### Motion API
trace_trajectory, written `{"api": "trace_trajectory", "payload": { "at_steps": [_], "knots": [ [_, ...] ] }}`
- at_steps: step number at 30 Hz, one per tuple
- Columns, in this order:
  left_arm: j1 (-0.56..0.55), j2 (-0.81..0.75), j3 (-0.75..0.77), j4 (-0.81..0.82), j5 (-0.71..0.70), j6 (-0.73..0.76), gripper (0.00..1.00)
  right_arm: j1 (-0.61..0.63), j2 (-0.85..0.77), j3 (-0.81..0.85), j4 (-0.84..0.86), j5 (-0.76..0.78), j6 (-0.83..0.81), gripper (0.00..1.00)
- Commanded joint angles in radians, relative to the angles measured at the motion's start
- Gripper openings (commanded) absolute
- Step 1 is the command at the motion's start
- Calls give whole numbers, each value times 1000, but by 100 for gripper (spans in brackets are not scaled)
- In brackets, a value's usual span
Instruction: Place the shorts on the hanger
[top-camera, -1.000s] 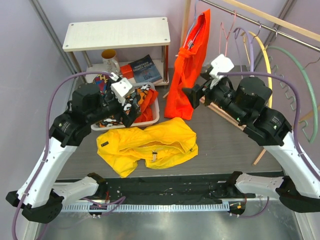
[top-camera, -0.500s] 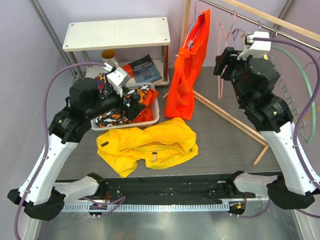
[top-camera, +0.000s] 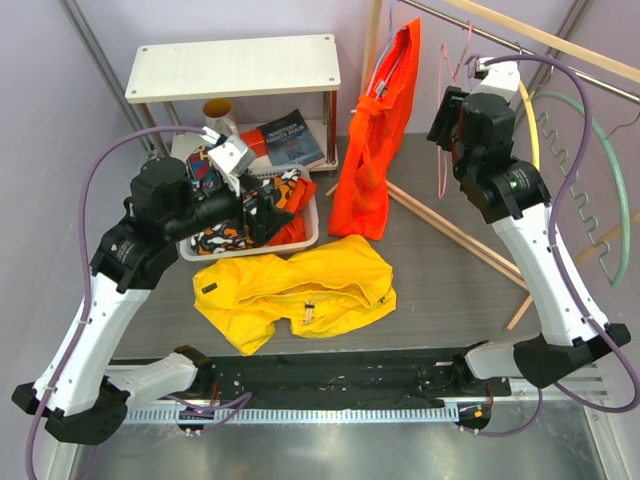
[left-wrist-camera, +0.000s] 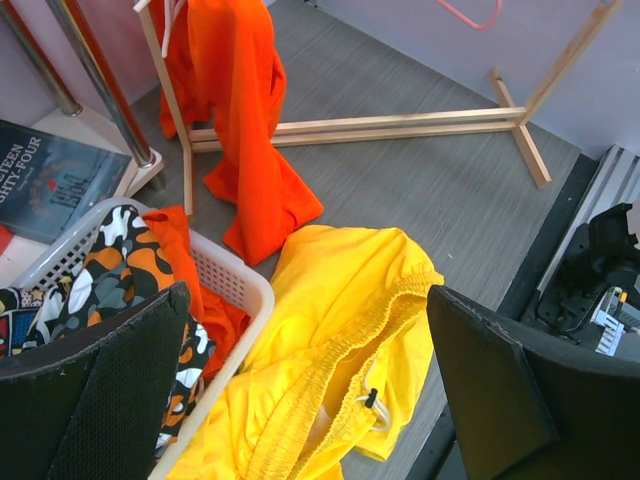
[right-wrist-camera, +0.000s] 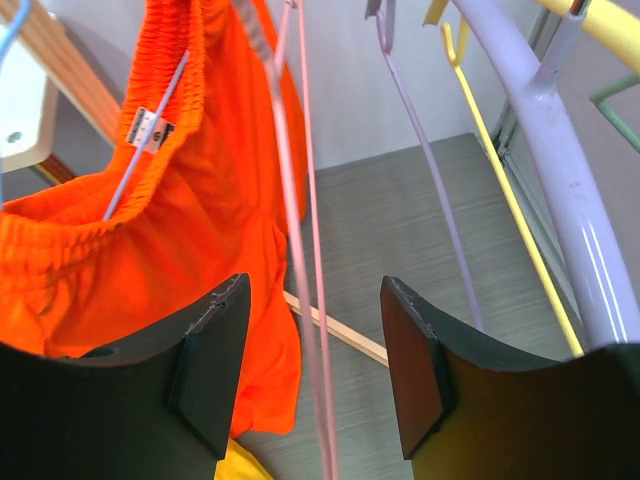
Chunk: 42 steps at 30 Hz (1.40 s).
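Observation:
The yellow shorts (top-camera: 300, 285) lie crumpled on the table in front of the arms, and the waistband and white drawstring show in the left wrist view (left-wrist-camera: 330, 340). My left gripper (top-camera: 265, 212) is open and empty, hovering over the basket edge just behind the shorts (left-wrist-camera: 300, 400). The pale pink hanger (top-camera: 443, 150) hangs from the rail at the back right. My right gripper (top-camera: 443, 112) is open at the rail, with the pink hanger's wires (right-wrist-camera: 300, 250) hanging between its fingers (right-wrist-camera: 212, 360); I cannot tell whether they touch.
Orange shorts (top-camera: 385, 130) hang on the wooden rack (top-camera: 450, 235). A white basket (top-camera: 308, 232) holds patterned cloth. A shelf (top-camera: 235, 65) with books and a mug stands at the back left. Lilac (right-wrist-camera: 430, 200), yellow (right-wrist-camera: 500, 180) and green (top-camera: 620, 170) hangers hang to the right.
My right arm has lowered and swung back to the rail, bringing its open gripper around the pink hanger. My left gripper has shifted slightly over the basket. The shorts have not moved.

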Motion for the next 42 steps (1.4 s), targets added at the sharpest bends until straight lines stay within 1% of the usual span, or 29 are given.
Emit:
{"api": "trace_trajectory", "payload": {
  "at_steps": [1,4,5,7,8,10,11,12,13,23,27,29,31,33,34,36,37,38,39,42],
  "knots": [
    [4,-30,2,53,36,3,100,-47,19,-36,51,-90,56,58],
    [4,-36,-3,53,32,12,100,-56,15,-95,128,-173,42,54],
    [5,-39,-4,53,33,12,100,-56,13,-128,156,-185,31,46],
    [4,-41,-12,53,35,12,100,-56,-5,-160,248,-190,-12,40],
    [5,-39,-15,53,35,13,100,-57,-8,-184,277,-189,-30,33],
    [4,-38,-20,55,38,12,100,-57,-13,-201,346,-181,-76,26],
    [4,-38,-21,56,39,13,100,-56,-15,-220,390,-181,-88,16],
    [5,-35,-23,58,39,12,100,-56,-18,-229,413,-185,-101,12],
    [5,-33,-24,59,39,12,100,-56,-22,-240,436,-193,-128,1],
    [5,-21,-23,58,29,15,100,-57,-76,-396,758,-176,-236,1],
    [5,-16,-24,56,27,15,100,-54,-105,-439,806,-207,-263,1],
    [5,-13,-26,56,26,17,100,-56,-129,-454,796,-227,-262,1],
    [4,-13,-29,52,24,14,100,-56,-154,-467,782,-293,-265,1],
    [5,-10,-32,35,15,17,100,-56,-195,-479,733,-351,-253,1],
    [4,-8,-38,29,10,17,100,-56,-209,-476,707,-409,-245,1],
    [7,-10,-46,17,-20,17,100,-56,-255,-470,615,-457,-227,1],
    [8,-15,-63,17,-24,17,100,-54,-271,-471,595,-504,-211,1],
    [13,-18,-72,18,-25,17,100,-54,-289,-478,528,-523,-208,1],
    [16,-28,-84,18,-21,17,100,-56,-323,-478,498,-540,-205,1],
    [19,-54,-136,29,-20,17,100,-54,-383,-485,379,-633,-223,1]
  ]
}}
